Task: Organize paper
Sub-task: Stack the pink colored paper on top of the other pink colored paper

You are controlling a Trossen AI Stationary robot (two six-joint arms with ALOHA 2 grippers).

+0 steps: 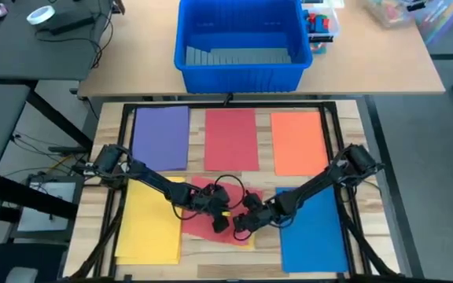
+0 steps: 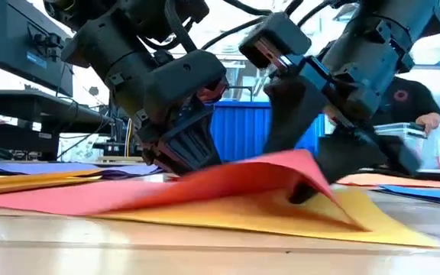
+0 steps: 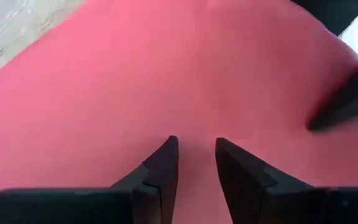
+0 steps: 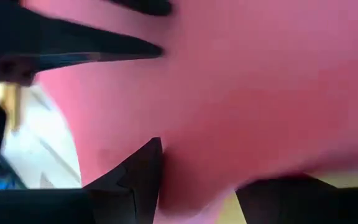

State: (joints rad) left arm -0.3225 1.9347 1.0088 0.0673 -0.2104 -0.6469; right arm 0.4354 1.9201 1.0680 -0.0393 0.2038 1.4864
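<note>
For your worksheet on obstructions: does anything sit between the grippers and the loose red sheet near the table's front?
Nothing visible does. The left gripper presses the red sheet, and the right gripper pinches its lifted edge.

Lab: robot rig, desks (image 1: 22, 55), monitor (image 2: 21, 42)

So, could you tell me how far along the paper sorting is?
Purple, red, orange, yellow and blue sheets lie separately. In hand: the right gripper lifts a loose red sheet that the left gripper presses. Left: placing it and the yellow sheet beneath.
</note>
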